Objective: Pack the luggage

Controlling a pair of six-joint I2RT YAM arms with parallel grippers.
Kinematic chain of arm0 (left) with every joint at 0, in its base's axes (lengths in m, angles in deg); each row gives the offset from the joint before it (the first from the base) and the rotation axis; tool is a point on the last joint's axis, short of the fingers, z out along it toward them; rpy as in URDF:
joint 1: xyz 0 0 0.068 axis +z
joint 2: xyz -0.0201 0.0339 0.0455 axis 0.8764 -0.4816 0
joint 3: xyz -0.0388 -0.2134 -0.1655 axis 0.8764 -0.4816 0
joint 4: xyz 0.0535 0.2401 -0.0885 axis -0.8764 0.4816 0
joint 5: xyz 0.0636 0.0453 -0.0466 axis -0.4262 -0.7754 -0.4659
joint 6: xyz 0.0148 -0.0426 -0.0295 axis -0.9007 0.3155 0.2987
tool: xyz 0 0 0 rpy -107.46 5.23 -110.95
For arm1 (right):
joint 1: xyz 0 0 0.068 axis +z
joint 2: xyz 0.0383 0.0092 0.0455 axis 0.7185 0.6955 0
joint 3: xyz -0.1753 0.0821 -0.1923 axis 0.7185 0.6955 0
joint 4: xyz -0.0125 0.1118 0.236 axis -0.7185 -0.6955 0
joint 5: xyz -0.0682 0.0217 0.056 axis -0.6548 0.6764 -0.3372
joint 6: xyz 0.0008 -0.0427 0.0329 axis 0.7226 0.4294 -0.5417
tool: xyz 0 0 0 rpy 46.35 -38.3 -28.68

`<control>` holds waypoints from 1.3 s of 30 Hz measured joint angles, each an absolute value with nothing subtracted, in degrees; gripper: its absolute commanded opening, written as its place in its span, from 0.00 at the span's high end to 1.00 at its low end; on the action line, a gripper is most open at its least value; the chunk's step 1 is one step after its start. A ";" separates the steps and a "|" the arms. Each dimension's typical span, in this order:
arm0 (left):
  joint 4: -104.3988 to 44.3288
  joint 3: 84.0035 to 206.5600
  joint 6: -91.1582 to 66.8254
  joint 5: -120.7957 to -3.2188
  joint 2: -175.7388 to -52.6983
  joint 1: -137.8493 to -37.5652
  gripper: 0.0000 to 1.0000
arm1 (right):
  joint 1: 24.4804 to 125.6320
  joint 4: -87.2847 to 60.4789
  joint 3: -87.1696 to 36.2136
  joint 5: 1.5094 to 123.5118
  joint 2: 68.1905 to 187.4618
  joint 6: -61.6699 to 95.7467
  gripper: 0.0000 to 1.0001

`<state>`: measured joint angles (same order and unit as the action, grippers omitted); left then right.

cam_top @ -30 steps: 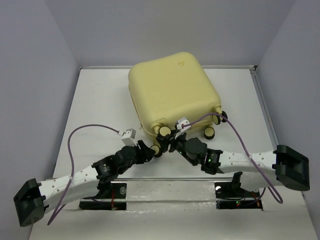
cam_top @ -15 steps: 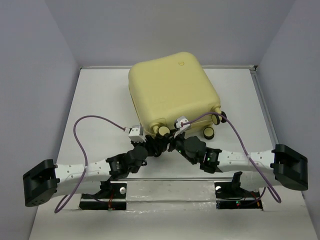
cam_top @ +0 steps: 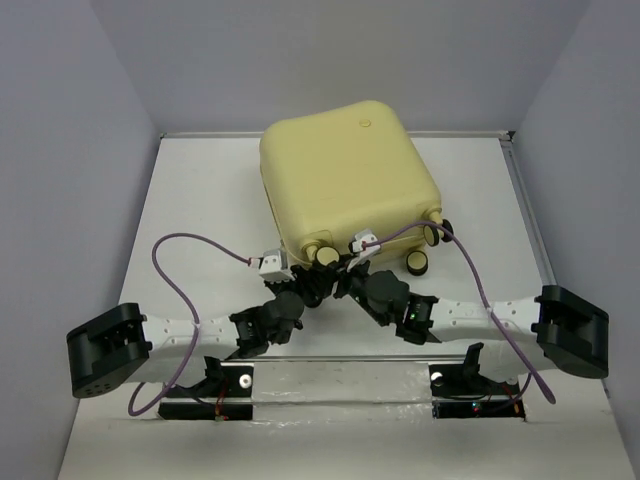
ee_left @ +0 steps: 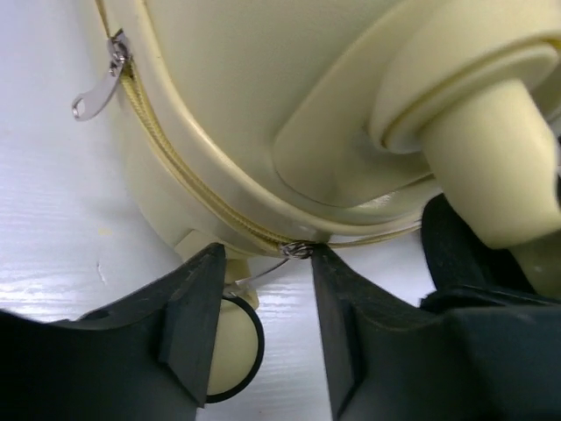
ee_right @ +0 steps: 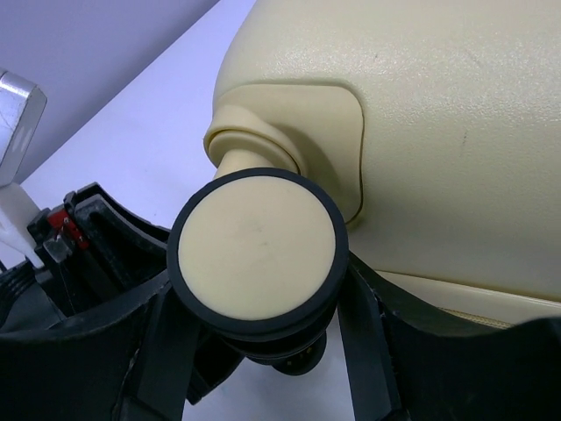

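The luggage [cam_top: 350, 170] is a pale yellow hard-shell suitcase, lying closed on the white table. My left gripper [cam_top: 318, 281] is at its near edge. In the left wrist view this gripper [ee_left: 267, 263] is open, with the zipper slider [ee_left: 298, 249] and its thin silver pull between the jaws, just at the fingertips. My right gripper [cam_top: 346, 272] is right beside it. In the right wrist view this gripper [ee_right: 263, 311] is shut on a cream, black-rimmed caster wheel [ee_right: 257, 254], one finger on each side.
A second zipper pull [ee_left: 101, 83] hangs farther along the seam. Other caster wheels [cam_top: 418, 264] stick out at the suitcase's near right corner. Purple cables [cam_top: 190, 245] loop over both arms. Grey walls enclose the table on the left, right and back.
My left arm has swung right and forward, bringing its gripper to the suitcase's near edge beside the right gripper. The right gripper has stayed on the wheel.
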<state>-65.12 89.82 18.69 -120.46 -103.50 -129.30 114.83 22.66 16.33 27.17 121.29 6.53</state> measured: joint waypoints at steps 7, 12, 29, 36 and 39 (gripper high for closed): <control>-68.64 90.04 16.13 -121.10 -104.74 -129.87 0.82 | 115.23 24.82 15.59 25.70 123.28 5.85 0.93; -69.56 90.08 15.45 -120.97 -105.44 -130.42 0.94 | 115.55 25.30 15.57 25.09 123.71 5.57 0.93; -44.38 84.07 25.55 -126.45 -68.40 -129.15 0.94 | 117.50 22.46 23.37 23.58 112.44 4.91 0.93; -41.56 81.34 22.45 -121.88 -62.69 -123.66 0.94 | 117.67 20.21 25.23 23.43 108.76 4.15 0.93; -47.70 82.04 18.27 -114.50 -73.29 -123.82 0.94 | 117.81 20.58 24.97 23.43 109.51 4.13 0.93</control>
